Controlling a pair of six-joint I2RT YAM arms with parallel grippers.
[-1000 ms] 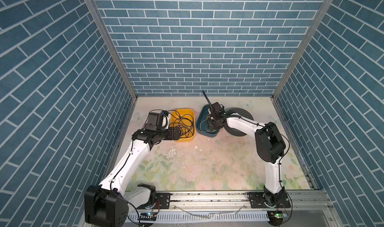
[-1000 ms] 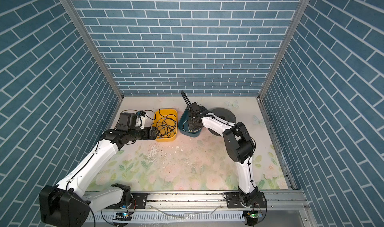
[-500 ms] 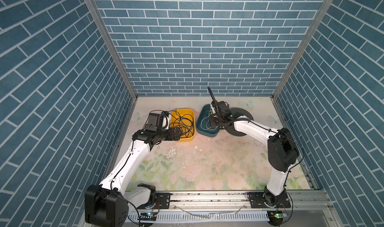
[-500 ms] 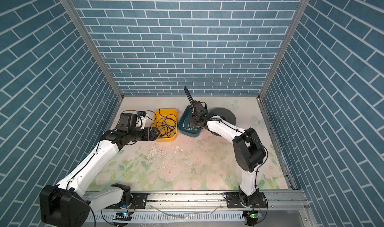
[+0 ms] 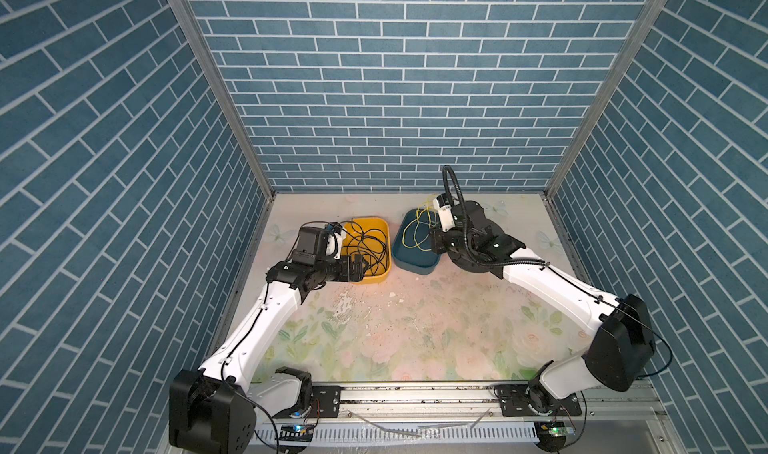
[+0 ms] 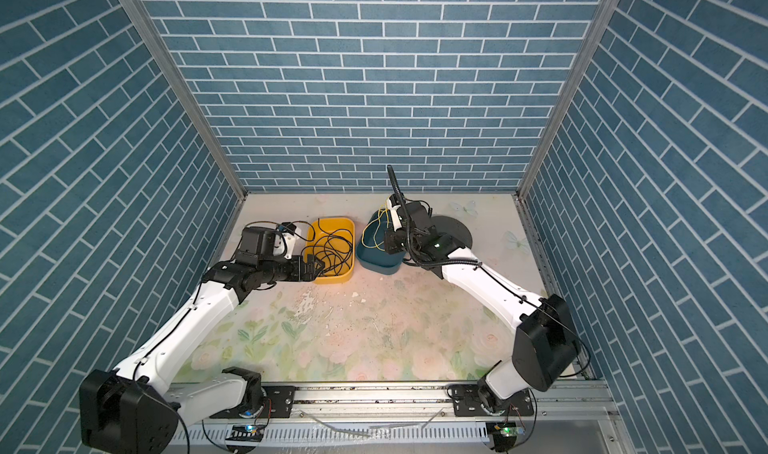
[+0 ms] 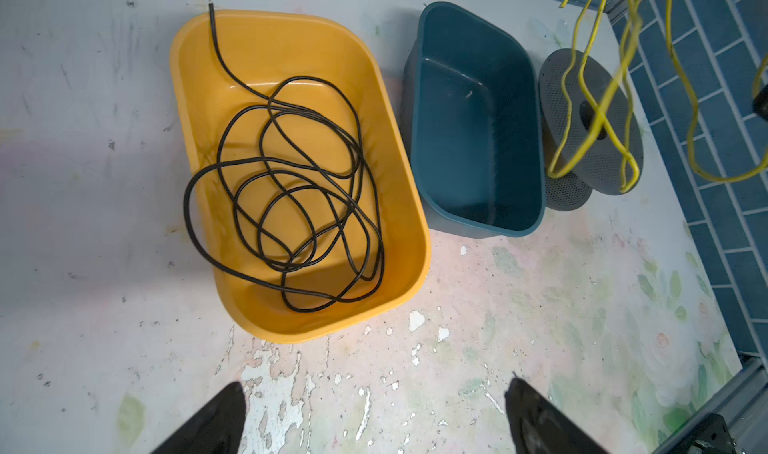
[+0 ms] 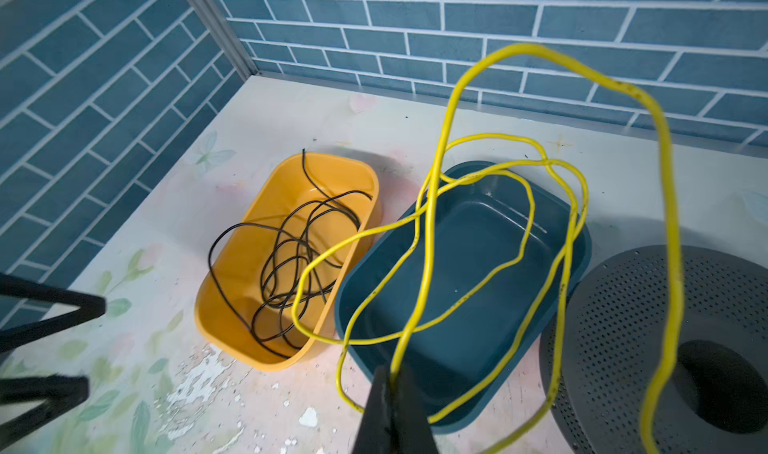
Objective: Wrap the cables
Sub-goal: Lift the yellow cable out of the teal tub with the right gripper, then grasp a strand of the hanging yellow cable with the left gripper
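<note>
Right gripper [image 8: 388, 375]: the jaws are pressed together on one strand of the cables [image 8: 519, 47]. The gripper is raised over the table [image 7: 540, 306], at the blue bin [image 7: 469, 132].
Cables: bright yellow, and they hang from the right gripper in several loose loops. In the right wrist view the loops spread in front of the blue bin and the grey spool [image 8: 615, 315]. I cannot tell if they touch either one.
Left gripper [image 7: 374, 389]: the jaws stand wide apart. It hovers well above the table, just at the near end of the yellow bin [image 7: 311, 331].
Yellow bin: it stands on the table just beside the blue bin. It holds the black wire [image 7: 185, 207] in a loose tangle, and one end of the wire lies over the far rim.
Blue bin: it stands between the yellow bin and the grey spool.
Grey spool: perforated, with a dark hole in the middle, just beside the blue bin.
Table: it has a pale floral cover, with worn white patches in front of the yellow bin.
</note>
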